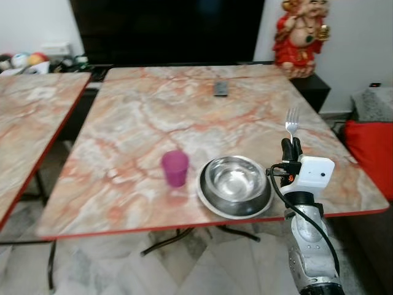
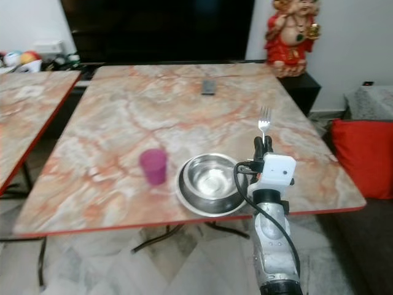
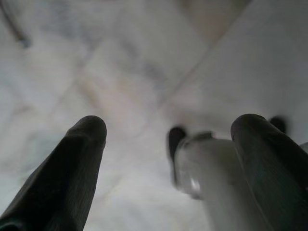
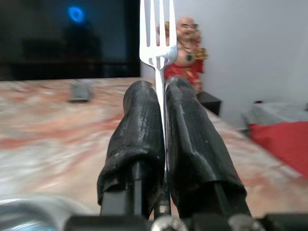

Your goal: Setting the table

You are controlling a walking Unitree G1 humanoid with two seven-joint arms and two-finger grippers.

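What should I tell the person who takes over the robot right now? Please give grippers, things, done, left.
Right gripper: shut on the fork, tines up, over the table just right of the bowl.
Left gripper: open, idle, hanging over the floor.
Done: steel bowl sits on its plate near the front edge; purple cup stands left of it.
Left: lay the fork down beside the plate.

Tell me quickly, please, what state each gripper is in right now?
Left gripper: open, holding nothing, hanging over the floor.
Right gripper: shut on the fork, tines up, beside the bowl.
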